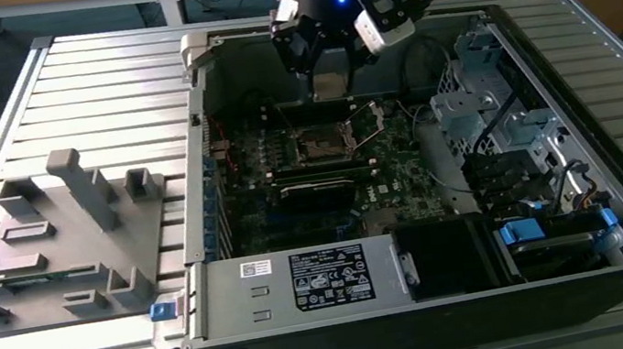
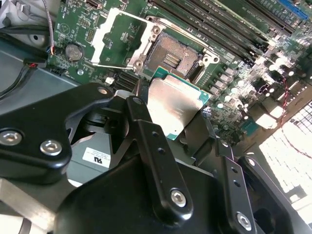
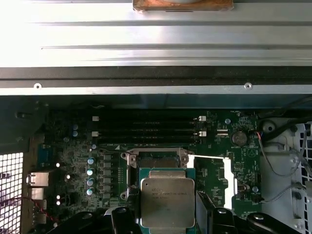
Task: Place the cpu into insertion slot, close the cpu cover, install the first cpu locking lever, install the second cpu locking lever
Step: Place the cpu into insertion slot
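My gripper (image 2: 171,119) is shut on the cpu (image 2: 175,105), a flat square chip with a dull silver top and a green edge, held between two black fingers (image 2: 141,114). In the exterior view the gripper (image 1: 330,77) hangs over the far part of the open computer case, above the motherboard. The insertion slot (image 2: 176,54) lies open and bare just beyond the held chip. The cpu cover (image 2: 119,39), a silver frame plate, is swung open beside the slot. In the first wrist view the cpu (image 3: 167,201) overlaps the near part of the insertion slot (image 3: 157,161), with the cpu cover (image 3: 229,178) beside it.
A grey fixture plate (image 1: 62,239) with upright blocks lies at the exterior view's left. Long black memory slots (image 3: 146,129) run beside the socket. A coin battery (image 3: 239,138), loose cables (image 3: 280,156), the power supply (image 1: 315,280) and the drive cage (image 1: 501,118) crowd the case.
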`<state>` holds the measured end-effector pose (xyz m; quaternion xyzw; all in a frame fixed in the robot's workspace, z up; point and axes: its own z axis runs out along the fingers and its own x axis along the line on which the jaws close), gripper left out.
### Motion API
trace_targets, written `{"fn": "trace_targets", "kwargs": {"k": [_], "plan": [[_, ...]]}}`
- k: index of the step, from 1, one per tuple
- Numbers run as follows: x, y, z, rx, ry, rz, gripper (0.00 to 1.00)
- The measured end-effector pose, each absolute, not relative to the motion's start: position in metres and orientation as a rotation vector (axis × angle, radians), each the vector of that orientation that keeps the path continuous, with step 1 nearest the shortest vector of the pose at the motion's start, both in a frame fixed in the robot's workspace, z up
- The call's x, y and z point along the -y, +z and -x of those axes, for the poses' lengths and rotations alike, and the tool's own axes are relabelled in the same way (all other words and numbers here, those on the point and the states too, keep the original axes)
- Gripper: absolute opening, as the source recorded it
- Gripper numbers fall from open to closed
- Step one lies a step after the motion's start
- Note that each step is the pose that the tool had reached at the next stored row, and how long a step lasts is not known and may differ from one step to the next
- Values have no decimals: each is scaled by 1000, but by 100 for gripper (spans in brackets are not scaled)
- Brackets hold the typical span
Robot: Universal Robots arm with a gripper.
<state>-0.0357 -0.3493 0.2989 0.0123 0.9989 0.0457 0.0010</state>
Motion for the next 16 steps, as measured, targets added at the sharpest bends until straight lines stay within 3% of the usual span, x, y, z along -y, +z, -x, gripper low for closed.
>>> {"fn": "trace_targets", "kwargs": {"k": [16], "plan": [[349, 292, 36, -3136, 143, -39, 54]]}}
